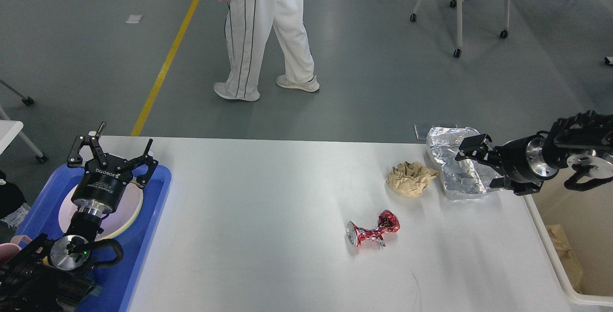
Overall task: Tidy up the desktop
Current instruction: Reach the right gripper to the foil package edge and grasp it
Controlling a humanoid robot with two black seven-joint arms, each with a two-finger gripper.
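1. Crushed red metal can [372, 231], mid-counter, nearest: light, stiff, sharp creases; likely best pinched at the narrow waist.
2. Crumpled tan paper ball [410, 177], beyond it: soft, weightless; any fold should do.
3. Silver foil tray [459, 164], far right corner of the white counter [268, 216]: flimsy, dents easily; take the rim.
4. Right claw [471, 148] over the foil, empty; spread unclear. Left claw [112, 153] wide, empty, over blue plastic tray [148, 226].

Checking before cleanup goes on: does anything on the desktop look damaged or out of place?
Yes. A red can lies crushed and twisted near the middle of the desktop. Toward the far right sit a crumpled paper ball and a dented foil tray.
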